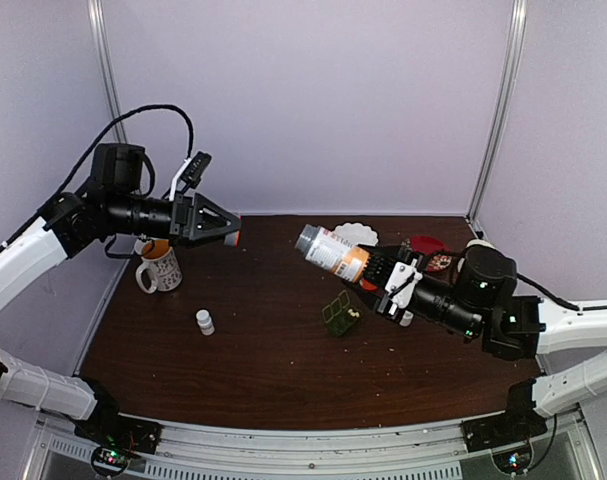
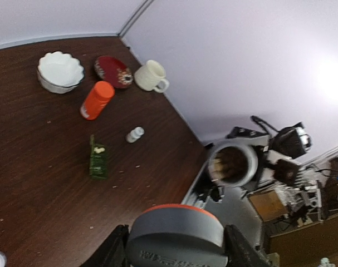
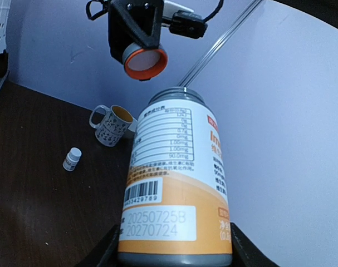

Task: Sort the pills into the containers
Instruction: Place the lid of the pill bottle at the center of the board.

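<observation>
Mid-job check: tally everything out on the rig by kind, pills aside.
Small white bottles: 2
Labelled bottle: 1
Orange bottle: 1
Bottle cap: 1
Mugs: 2
White bowl: 1
Red plate: 1
Green pill box: 1
Total: 10

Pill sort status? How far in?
Done: cap is off, held in the left gripper; whitish specks, likely pills, sit in one end cell of the green pill box. In hand: right gripper holds the open labelled bottle, tilted. Left: the other cells look empty, so most sorting remains.
</observation>
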Available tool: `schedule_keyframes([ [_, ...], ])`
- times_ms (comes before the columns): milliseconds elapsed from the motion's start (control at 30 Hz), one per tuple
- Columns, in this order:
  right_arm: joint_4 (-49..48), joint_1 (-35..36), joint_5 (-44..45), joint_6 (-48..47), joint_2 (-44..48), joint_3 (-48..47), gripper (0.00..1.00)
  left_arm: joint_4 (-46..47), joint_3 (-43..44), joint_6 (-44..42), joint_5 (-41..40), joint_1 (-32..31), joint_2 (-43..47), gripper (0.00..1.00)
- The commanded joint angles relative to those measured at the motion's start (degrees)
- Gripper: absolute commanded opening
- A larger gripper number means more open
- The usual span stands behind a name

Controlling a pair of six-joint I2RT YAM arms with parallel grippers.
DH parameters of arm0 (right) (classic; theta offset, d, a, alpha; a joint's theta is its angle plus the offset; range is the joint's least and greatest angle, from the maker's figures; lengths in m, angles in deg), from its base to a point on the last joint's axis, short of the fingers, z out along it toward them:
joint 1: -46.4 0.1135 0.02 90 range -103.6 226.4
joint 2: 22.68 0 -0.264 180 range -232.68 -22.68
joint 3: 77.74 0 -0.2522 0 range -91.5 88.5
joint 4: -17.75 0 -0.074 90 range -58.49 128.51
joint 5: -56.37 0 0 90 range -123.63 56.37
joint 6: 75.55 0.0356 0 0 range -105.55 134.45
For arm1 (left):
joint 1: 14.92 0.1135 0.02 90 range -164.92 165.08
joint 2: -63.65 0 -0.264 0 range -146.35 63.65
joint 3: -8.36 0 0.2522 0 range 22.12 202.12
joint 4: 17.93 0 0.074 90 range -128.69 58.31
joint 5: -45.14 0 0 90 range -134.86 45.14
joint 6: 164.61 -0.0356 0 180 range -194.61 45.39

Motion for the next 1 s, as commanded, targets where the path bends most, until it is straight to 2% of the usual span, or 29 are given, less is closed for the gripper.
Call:
schedule_keyframes([
  [0, -4.7, -0.2, 1.6, 16.0, 4.1, 4.8, 0.0, -11.7, -1.7, -13.8, -16.6, 0.1, -4.4, 0.23],
  [67, -6.3, -0.2, 2.1, 20.4, 5.6, 8.0, 0.0, -12.4, -3.7, -16.1, -21.2, 0.0, -7.3, 0.23],
  [200, -8.9, -0.3, 6.1, 29.6, 8.3, 14.3, 0.0, -7.9, -8.0, -16.8, -25.3, -1.4, -11.8, 0.23],
  [300, -8.0, -0.2, 10.6, 36.1, 9.1, 17.0, 0.0, -7.4, -8.9, -17.3, -31.9, -2.8, -15.1, 0.24],
  [433, -9.5, -0.3, 13.2, 43.2, 10.6, 20.4, 0.0, -7.5, -8.2, -17.3, -36.5, -4.8, -21.1, 0.26],
  [700, -9.1, -0.2, 11.9, 47.7, 10.7, 23.0, 0.0, -5.9, -4.3, -15.9, -41.0, -10.7, -32.6, 0.29],
  [967, -3.6, -0.3, 11.6, 52.0, 12.2, 22.4, 0.0, -4.0, -3.3, -14.5, -42.6, -12.9, -37.7, 0.35],
])
